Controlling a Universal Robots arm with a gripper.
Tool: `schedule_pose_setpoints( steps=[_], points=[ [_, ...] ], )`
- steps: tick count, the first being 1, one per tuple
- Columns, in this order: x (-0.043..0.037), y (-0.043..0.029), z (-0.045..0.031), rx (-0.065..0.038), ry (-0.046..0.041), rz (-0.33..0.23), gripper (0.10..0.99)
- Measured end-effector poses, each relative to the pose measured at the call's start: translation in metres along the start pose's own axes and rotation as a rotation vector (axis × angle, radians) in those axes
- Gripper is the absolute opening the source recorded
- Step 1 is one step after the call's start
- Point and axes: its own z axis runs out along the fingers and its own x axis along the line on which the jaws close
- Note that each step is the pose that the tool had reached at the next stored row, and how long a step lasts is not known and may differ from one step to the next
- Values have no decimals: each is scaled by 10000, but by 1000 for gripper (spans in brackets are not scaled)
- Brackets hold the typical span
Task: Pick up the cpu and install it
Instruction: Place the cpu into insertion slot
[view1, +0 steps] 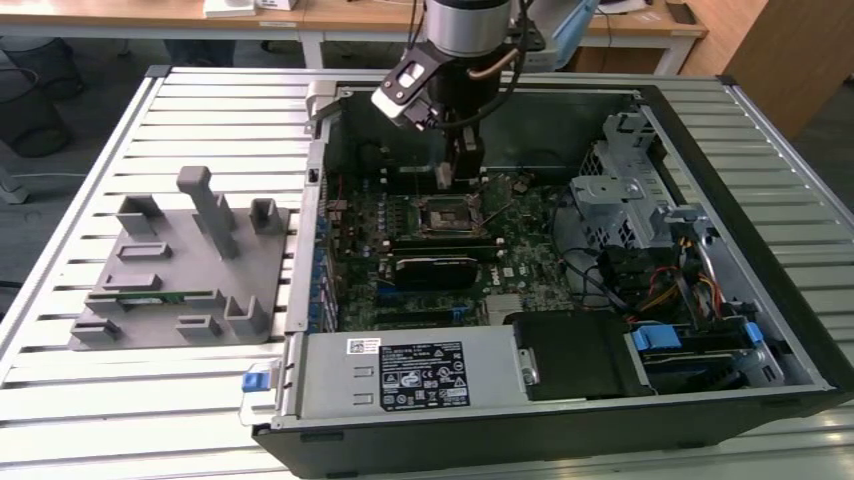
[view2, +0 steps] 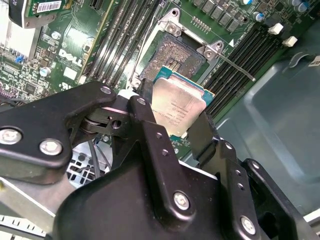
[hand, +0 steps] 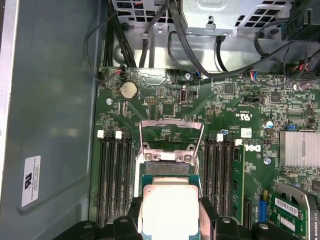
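The cpu (view2: 177, 107) is held up in the gripper (view2: 175, 114), just over the open socket (view2: 172, 57) on the green motherboard (hand: 235, 107). The two black fingers (view2: 202, 132) pinch it by two opposite edges. That leaves its shiny top bare and its flat face pointing down at the board. I think it is held by the sides like this so nothing gets between the chip and the socket. It is not touching the socket yet. In both wrist views it looks a little off to one side of the socket, not right over the middle.

The metal lid frame (hand: 171, 134) of the socket is tipped up and out of the way. Its thin lever (view2: 235, 62) is swung out to the side. That is why the socket is open.

There is not much room right here. Long dark memory slots (hand: 115, 175) run close on both sides of the socket, and the fingers reach down between them. The tipped-up lid frame stands near one end. The computer case's walls (view1: 527, 120) are well apart from the arm in the exterior view, so there is room above. The grey fixture (view1: 180, 270) sits outside the case, on the exterior view's left.
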Motion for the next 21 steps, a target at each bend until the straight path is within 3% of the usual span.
schedule_pose_setpoints(
  steps=[21],
  points=[
    [0,-4,69,0,0,0,533]
  ],
)
